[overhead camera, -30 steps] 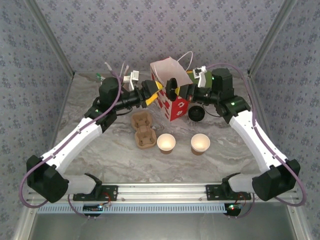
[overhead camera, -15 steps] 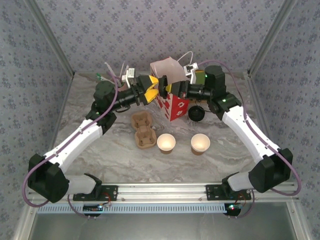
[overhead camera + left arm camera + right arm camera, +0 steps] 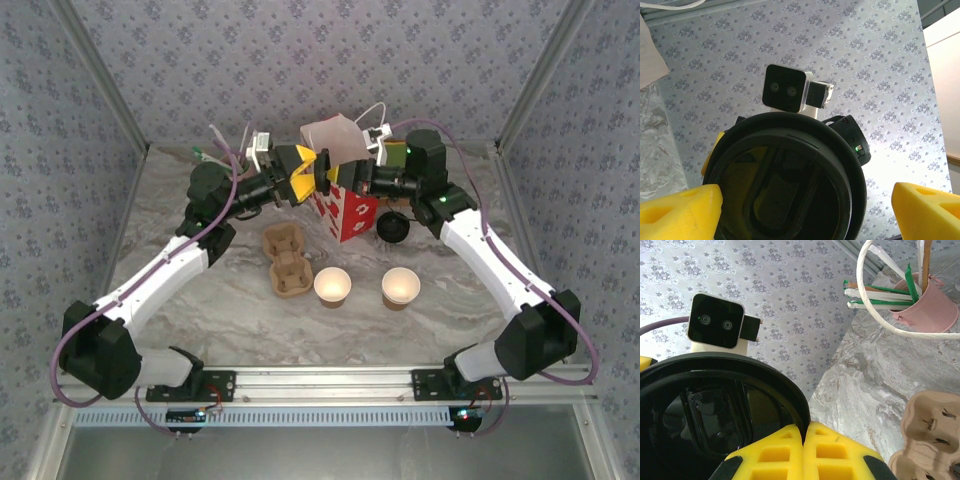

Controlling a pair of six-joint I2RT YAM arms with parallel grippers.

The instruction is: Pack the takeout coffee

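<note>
A black plastic lid (image 3: 705,410) hangs in the air beside the top of the red paper bag (image 3: 345,205). My right gripper (image 3: 804,440) is shut on the lid's rim, its yellow pads pinching the edge. My left gripper (image 3: 805,212) faces it from the other side, open, with its yellow fingertips (image 3: 680,210) wide apart just short of the lid (image 3: 785,180). In the top view the two grippers (image 3: 308,172) (image 3: 338,178) meet at the bag's mouth. The takeout coffee (image 3: 392,228) lies right of the bag, black lid to the front, its brown side mostly hidden.
Two lidless brown cups (image 3: 332,286) (image 3: 400,286) stand in the middle of the marble table. A pulp cup carrier (image 3: 285,260) lies left of them. A pink pot of straws (image 3: 925,305) stands at the back left, near the wall.
Both arms have risen and drawn together at the bag's mouth. The right gripper keeps its hold on the lid; the left jaws are now open just short of it.
</note>
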